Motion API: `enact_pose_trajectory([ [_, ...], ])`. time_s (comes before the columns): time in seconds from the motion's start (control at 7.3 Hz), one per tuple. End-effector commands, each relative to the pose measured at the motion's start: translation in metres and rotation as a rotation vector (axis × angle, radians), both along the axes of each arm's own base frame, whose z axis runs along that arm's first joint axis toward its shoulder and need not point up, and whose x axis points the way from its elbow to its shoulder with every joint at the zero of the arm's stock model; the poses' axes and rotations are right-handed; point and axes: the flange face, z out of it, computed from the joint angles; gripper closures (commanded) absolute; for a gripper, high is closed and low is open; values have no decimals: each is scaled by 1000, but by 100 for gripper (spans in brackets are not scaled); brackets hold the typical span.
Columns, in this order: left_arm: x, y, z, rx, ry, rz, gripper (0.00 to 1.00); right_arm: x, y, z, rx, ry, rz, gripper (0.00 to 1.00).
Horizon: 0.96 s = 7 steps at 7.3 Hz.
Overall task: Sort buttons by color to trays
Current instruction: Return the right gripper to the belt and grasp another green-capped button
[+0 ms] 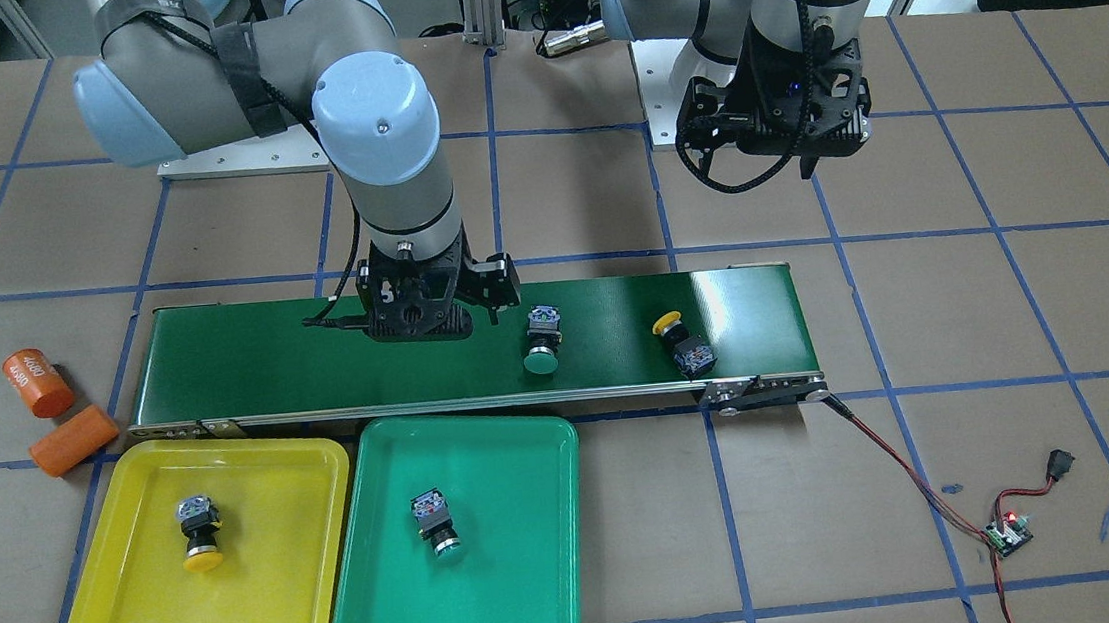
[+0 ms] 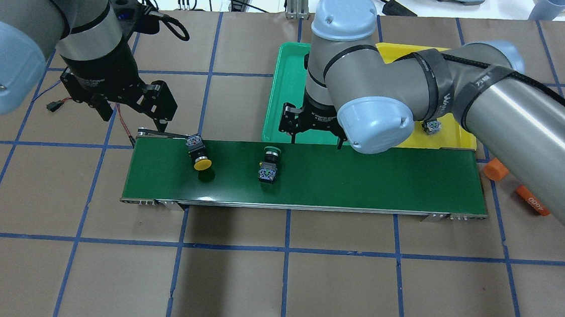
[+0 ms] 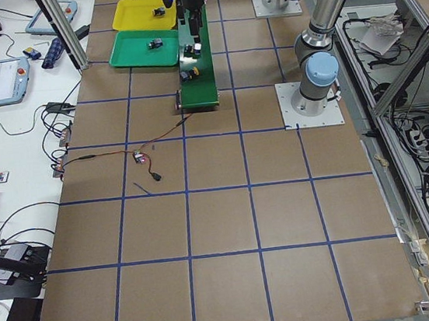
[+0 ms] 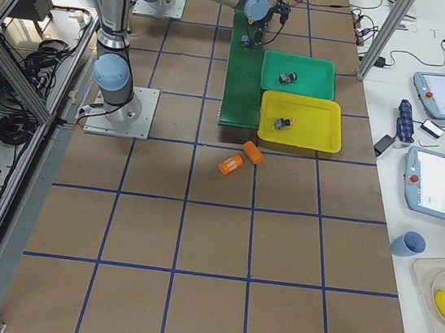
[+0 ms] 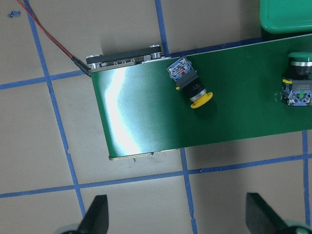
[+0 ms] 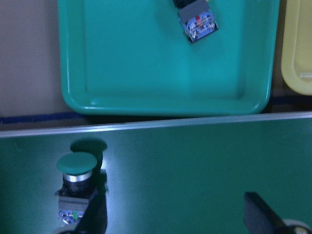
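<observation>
Yellow tray, lower left of the front-facing view, holds one yellow button; green tray beside it, one green button. Roughly half done: another green button and another yellow button lie mid-frame on the belt. Right jaws and left jaws both open, empty.

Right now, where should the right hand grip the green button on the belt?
Probably across its black body, between cap and block, coming straight down. The green button lies on its side on the belt, cap toward the green tray, so both flanks are free for the open right hand.
</observation>
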Motion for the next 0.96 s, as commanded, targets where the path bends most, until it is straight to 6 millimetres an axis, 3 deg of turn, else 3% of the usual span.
enact_pose_trajectory([
  [0.0, 6, 12, -3, 4, 4, 3, 0, 5, 37, -22, 4, 1, -22, 5],
  [0.14, 8, 18, -11, 4, -4, 25, 0, 15, 42, -30, -7, -1, -40, 5],
  [0.55, 27, 23, -5, -41, 51, 63, 0, 37, 36, -54, -48, -1, -54, 9],
  [0.82, 27, 23, -6, -38, 48, 64, 0, 40, 30, -57, -62, -4, -47, 9],
])
